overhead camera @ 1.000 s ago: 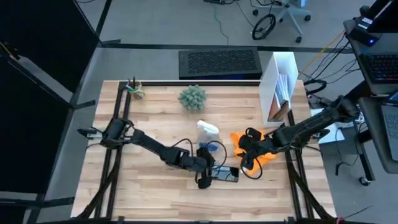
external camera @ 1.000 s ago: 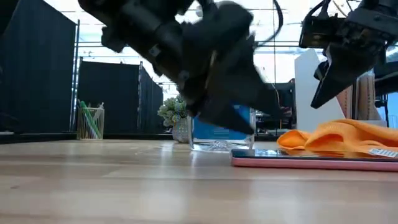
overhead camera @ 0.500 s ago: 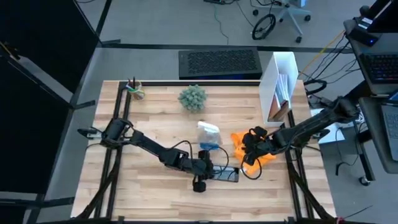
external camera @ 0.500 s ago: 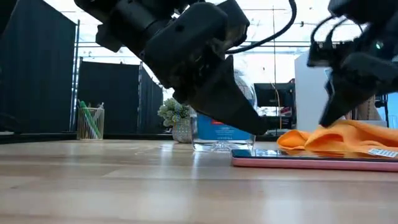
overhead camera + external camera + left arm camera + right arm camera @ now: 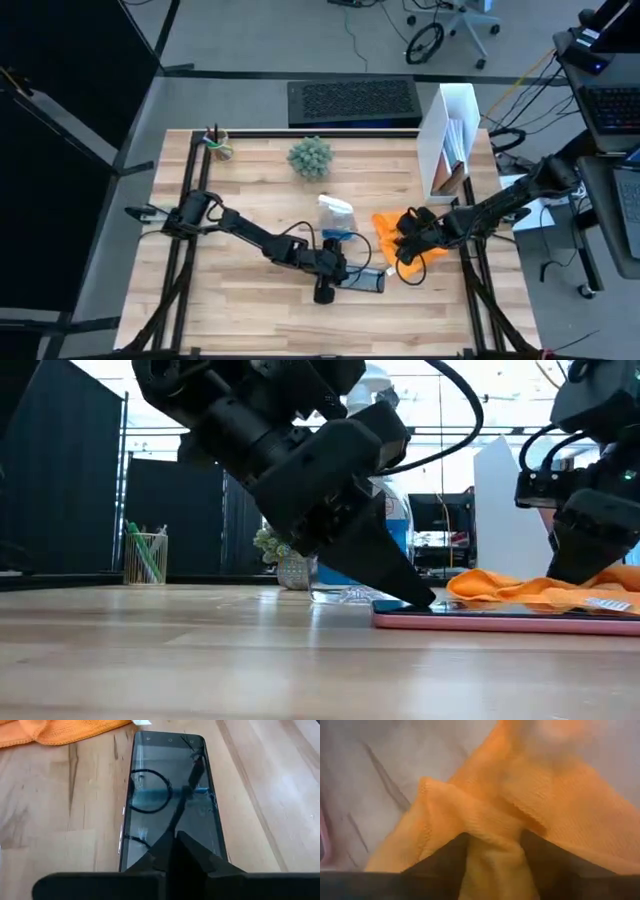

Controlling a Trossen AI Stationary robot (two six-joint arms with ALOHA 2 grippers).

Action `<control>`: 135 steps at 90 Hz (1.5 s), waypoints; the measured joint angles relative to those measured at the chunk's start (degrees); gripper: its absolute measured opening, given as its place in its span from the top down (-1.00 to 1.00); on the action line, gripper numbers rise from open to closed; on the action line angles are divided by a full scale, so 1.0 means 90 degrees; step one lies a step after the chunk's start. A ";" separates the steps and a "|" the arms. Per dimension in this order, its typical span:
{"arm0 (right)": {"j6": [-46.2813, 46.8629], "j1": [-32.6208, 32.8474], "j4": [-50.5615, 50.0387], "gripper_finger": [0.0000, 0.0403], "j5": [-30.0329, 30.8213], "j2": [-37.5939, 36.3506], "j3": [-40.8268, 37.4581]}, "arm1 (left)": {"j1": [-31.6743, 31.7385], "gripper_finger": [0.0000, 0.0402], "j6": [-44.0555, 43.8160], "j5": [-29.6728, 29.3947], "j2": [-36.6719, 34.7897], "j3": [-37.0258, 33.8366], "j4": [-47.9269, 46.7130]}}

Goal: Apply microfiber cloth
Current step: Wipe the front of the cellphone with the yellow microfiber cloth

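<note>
Right gripper [image 5: 492,857] is down on the microfiber cloth [image 5: 392,228], its fingers [image 5: 440,857] astride a raised fold; whether they pinch it cannot be told. The cloth lies crumpled at the table's [image 5: 240,200] right, just beside the phone [image 5: 170,795], partly hidden beneath the gripper. Left gripper [image 5: 176,851], fingers pressed together, rests its tip on the phone's near end. Spray bottle [image 5: 335,212] stands behind, largely masked in the low view.
</note>
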 joint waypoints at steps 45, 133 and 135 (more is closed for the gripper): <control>-0.0672 -0.0058 -0.1334 -0.28 0.0030 -0.0264 0.1063 | -0.0291 0.93 0.0015 -0.0033 -0.0450 -0.0042 -0.0599; -0.0968 0.0877 0.1410 0.98 0.0135 0.1100 0.1797 | -0.0180 0.93 -0.0016 -0.0058 0.0006 -0.0013 -0.0023; -0.1028 0.0890 0.1701 0.98 0.0142 0.1186 0.1811 | -0.0180 0.93 -0.0016 -0.0058 0.0006 -0.0013 -0.0023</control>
